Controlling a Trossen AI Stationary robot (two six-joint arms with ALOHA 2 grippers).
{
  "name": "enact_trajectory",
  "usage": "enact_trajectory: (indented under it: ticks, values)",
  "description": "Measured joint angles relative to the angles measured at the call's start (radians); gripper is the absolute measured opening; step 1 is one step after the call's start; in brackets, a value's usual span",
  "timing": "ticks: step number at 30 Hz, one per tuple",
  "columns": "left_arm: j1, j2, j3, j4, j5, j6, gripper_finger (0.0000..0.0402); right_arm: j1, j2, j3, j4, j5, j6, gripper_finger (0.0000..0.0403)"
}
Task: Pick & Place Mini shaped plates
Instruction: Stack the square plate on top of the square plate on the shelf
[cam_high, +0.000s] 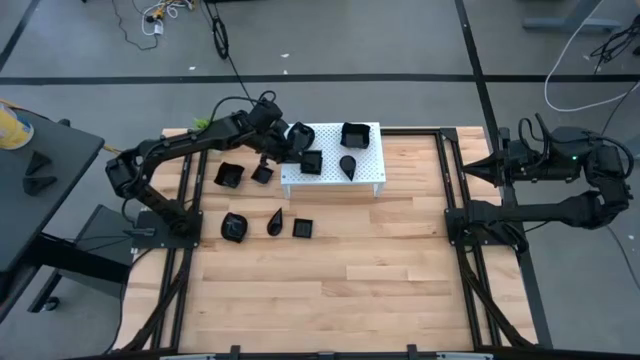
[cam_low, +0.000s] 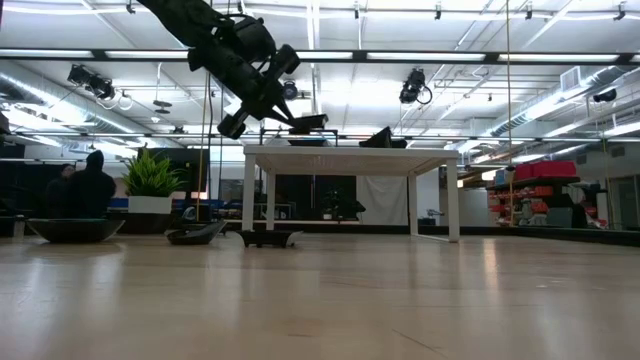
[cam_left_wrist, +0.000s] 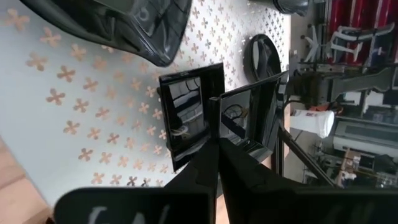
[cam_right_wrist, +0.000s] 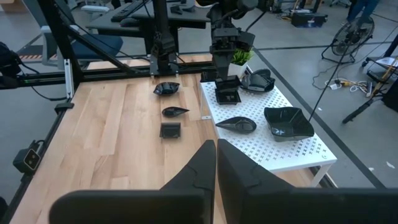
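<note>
While the left arm works at the back, we list the table from its front edge outward.

Item one: three small black plates (cam_high: 276, 221) in a row on the bare wooden table (cam_high: 350, 280), untouched.

Item two: two more plates (cam_high: 229, 176) behind them, just beside the white stand (cam_high: 370, 178).

Item three: the stand's top carries a teardrop plate (cam_high: 347, 165), a larger square plate (cam_high: 354, 133) at its far corner and a wavy plate (cam_right_wrist: 258, 79).

Item four: the left gripper (cam_left_wrist: 217, 138) is over the stand, its fingers pinched together on the rim of a small square plate (cam_right_wrist: 227, 93). We cannot tell whether that plate rests on the stand or hangs just clear of it.

Item five: the right gripper (cam_right_wrist: 216, 149) is parked well off to the table's right side, clenched on nothing.

Step in hand, as we judge it: one square plate is being handled at the stand, either set down or picked up. If set down, the next move calls for a level release and a straight lift clear of the neighbouring plates. If picked up, it calls for a firm hold on that thin, glossy rim.
</note>
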Motion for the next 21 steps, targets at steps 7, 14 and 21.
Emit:
enact_trajectory:
  ticks: [7, 14, 21]
  values:
    - [0.004, 0.000, 0.000, 0.002, 0.006, 0.014, 0.0010, 0.000, 0.000, 0.000, 0.000, 0.000, 0.000, 0.0020]
    - [0.005, 0.026, 0.000, 0.005, 0.016, 0.013, 0.0011, 0.000, 0.000, 0.000, 0.000, 0.000, 0.000, 0.0020]
    - [0.002, 0.041, 0.000, 0.040, 0.024, -0.007, 0.0011, 0.000, 0.000, 0.000, 0.000, 0.000, 0.000, 0.0020]
